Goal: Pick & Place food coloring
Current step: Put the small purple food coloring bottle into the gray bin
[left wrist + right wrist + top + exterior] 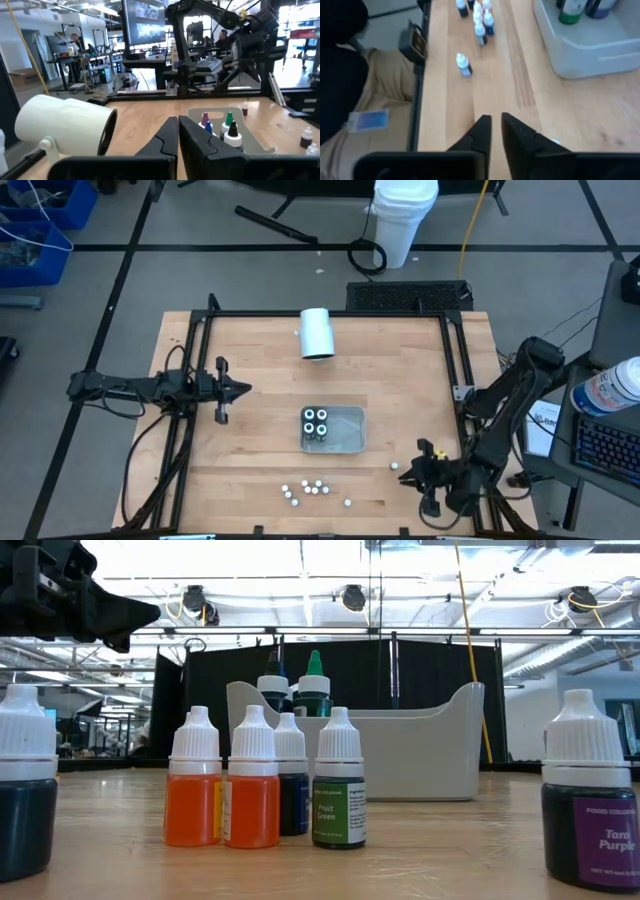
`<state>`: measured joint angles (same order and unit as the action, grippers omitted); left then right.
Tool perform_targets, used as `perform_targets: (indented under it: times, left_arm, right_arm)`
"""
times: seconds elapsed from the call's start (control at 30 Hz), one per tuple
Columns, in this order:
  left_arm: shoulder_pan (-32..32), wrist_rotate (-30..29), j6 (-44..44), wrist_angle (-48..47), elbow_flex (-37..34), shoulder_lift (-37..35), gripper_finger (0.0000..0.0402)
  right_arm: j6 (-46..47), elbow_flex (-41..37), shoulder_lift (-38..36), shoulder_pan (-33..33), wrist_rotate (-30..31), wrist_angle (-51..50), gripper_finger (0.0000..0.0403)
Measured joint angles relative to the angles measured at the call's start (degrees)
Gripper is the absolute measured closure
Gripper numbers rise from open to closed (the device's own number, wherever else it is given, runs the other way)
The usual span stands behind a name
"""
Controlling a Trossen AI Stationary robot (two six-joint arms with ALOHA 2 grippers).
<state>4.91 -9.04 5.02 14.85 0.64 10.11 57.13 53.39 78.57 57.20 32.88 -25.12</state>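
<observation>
I saw most food coloring bottles standing loose on the bench, four in the tray. Left gripper sat closed, empty; right gripper slightly parted, holding nothing.

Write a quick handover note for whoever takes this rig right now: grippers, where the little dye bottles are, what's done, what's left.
Left gripper: shut, empty, waiting over the wooden table's left side.
Right gripper: near the front right corner, fingers slightly apart, holding nothing, beside one white-capped bottle.
Done: four small dark food coloring bottles stand in the left end of the grey rectangular tray.
Left: a cluster of tiny white-capped bottles stands on the table in front of the tray, plus the lone one by the right gripper.
The large white cylinder lies on its side behind the tray; it is not part of the job.
</observation>
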Motion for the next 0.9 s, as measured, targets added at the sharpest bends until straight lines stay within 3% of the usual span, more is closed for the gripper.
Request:
perform_targets:
  times: [0.2,0.33,0.9]
  left_arm:
    - [0.0,-0.02,2.63,-0.04,0.0,0.0,0.0355]
    - [0.02,-0.02,2.69,-0.04,0.0,-0.02,0.0354]
    - [-0.02,-0.02,2.21,-0.13,0.0,-0.01,0.0398]
  right_arm:
    - [0.29,-0.04,3.29,-0.04,-0.46,-0.03,0.0279]
    - [2.11,-0.07,4.3,-0.08,-6.33,0.02,0.0245]
    - [11.14,-4.26,5.69,1.03,-9.62,-0.07,0.0234]
